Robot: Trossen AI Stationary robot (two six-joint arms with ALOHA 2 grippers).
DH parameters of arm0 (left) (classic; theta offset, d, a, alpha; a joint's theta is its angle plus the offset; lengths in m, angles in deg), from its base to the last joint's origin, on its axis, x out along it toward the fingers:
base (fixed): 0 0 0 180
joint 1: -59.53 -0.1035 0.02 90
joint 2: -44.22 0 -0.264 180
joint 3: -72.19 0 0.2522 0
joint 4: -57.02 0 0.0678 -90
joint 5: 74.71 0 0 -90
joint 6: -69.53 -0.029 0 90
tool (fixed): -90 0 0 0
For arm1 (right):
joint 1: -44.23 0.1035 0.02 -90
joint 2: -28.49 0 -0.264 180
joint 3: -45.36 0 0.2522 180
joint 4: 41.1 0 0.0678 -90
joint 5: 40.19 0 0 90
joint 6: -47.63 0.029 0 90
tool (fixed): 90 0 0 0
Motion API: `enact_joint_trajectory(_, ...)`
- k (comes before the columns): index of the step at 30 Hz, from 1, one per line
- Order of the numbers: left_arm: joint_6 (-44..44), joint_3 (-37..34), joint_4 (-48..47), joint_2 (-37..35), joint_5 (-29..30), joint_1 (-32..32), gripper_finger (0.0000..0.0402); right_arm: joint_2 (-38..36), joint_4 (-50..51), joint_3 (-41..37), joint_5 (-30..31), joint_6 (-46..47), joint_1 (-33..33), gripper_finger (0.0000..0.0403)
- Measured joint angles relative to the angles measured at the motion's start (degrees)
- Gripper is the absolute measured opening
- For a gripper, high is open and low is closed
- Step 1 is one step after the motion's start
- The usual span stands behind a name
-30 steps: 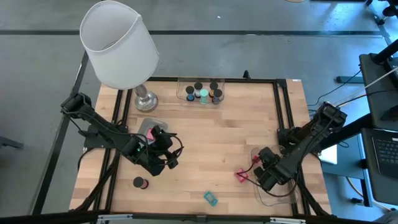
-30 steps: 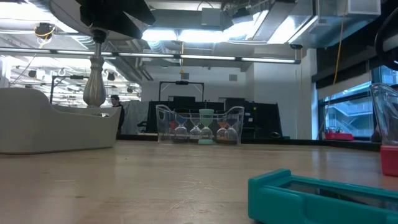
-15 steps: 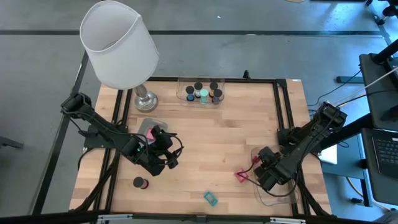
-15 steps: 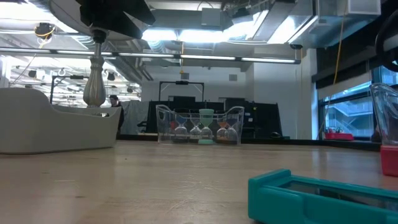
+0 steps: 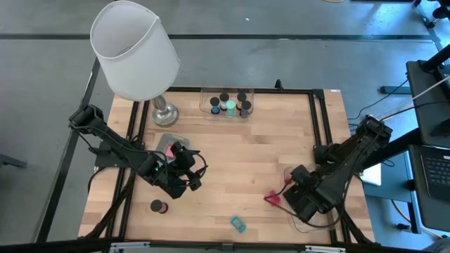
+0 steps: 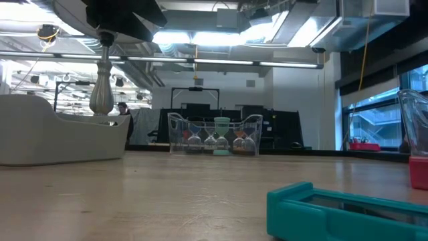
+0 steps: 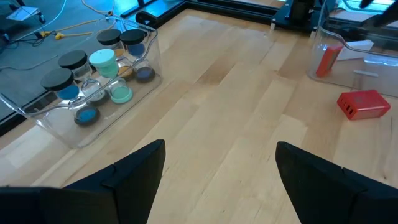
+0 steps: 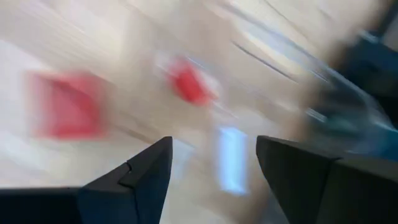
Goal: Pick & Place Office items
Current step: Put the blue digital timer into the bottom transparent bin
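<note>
Of the office items, a red block (image 5: 273, 199) lies on the wood just left of a clear tray (image 5: 313, 219) at the near right. A teal clip (image 5: 238, 224) and a dark cylinder (image 5: 159, 206) lie by the near edge. Several clear sand timers with coloured sand stand in a clear tray (image 5: 226, 104) at the far edge. My right gripper (image 5: 302, 202) hovers open over the near-right tray; its wrist view is blurred and shows the red block (image 8: 68, 106), a red piece (image 8: 189, 84) and a pale-blue piece (image 8: 231, 158) beyond the fingers. My left gripper (image 5: 187, 174) waits open at centre-left.
A big white-shaded lamp (image 5: 135, 49) stands on its metal base (image 5: 164, 112) at the far left. A pink piece (image 5: 169, 150) lies beside my left arm. Black frame rails run along the table's left and right sides. Bare wood lies between the two arms.
My right gripper has shifted a little toward the table's near edge over the clear tray. The items on the table have stayed where they were.
</note>
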Motion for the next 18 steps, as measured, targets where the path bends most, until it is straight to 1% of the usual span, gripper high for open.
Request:
enact_joint_trajectory(3, 0.00, 0.00, -0.02, 0.00, 0.00, 0.00, 0.0303, 0.00, -6.92, 3.34, 11.41, 1.09, 0.00, 0.0232)
enact_joint_trajectory(5, 0.00, 0.00, -0.01, 0.00, -0.01, 0.00, 0.0303, 0.00, -13.89, 4.41, 17.90, -2.89, 0.00, 0.0231)
enact_joint_trajectory(7, -0.02, 0.00, 0.00, 0.00, -0.44, 0.00, 0.0303, 0.02, -21.02, 4.58, 21.90, -8.95, -0.02, 0.0231)
enact_joint_trajectory(9, -0.48, 0.00, 0.10, 0.00, -2.22, 0.00, 0.0303, 0.04, -26.93, 4.58, 24.11, -14.73, -0.02, 0.0230)
enact_joint_trajectory(12, -4.04, 0.04, 3.17, 0.67, -7.31, 0.37, 0.0303, 0.04, -32.25, 4.60, 25.30, -21.13, -0.02, 0.0230)
enact_joint_trajectory(14, -7.95, 0.04, 6.91, 2.28, -11.11, 1.28, 0.0303, 0.04, -33.67, 4.60, 25.64, -24.03, -0.02, 0.0230)
enact_joint_trajectory(18, -19.30, 0.04, 17.52, 7.31, -21.89, 3.40, 0.0303, 0.04, -33.60, 4.60, 25.68, -27.15, -0.02, 0.0230)
